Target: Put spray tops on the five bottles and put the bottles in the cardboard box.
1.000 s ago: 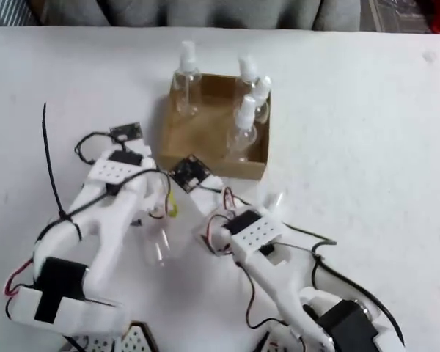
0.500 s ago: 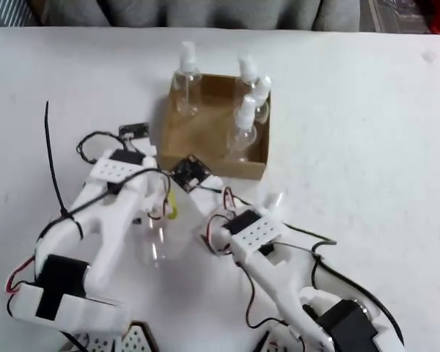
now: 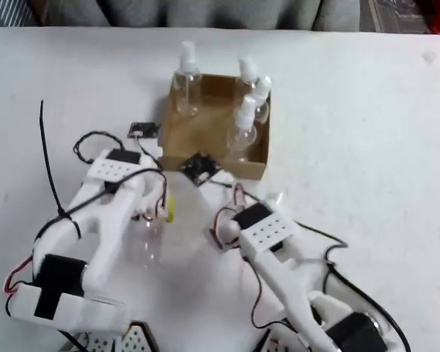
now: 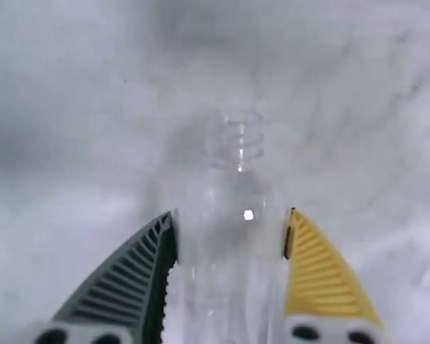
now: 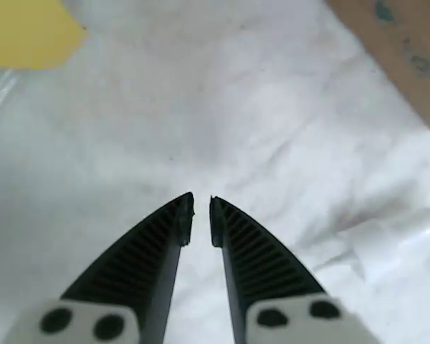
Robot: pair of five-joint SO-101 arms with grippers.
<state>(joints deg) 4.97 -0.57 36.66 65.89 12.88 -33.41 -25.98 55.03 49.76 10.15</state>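
Observation:
A clear bottle [image 4: 233, 215] with a bare threaded neck lies on the white table, and my left gripper [image 4: 229, 229] is shut on its body, grey and yellow fingers on either side. From above, this bottle [image 3: 149, 238] shows just below the left arm's wrist. My right gripper [image 5: 201, 208] hovers over the table with its black fingers shut and nothing between them. A loose white spray top [image 5: 387, 240] lies on the table close beside it, near the box's front right corner [image 3: 273, 198]. Several capped bottles [image 3: 243, 121] stand upright in the cardboard box [image 3: 198, 139].
The box's corner [image 5: 405, 50] sits close ahead of my right gripper, and the left gripper's yellow finger [image 5: 29, 32] shows to its other side. Both arms crowd the table's near half. Open white table [image 3: 367, 132] lies right of the box.
The left arm and the held bottle have stayed in nearly the same place. The right arm has moved a little to the right and forward toward the box's front edge.

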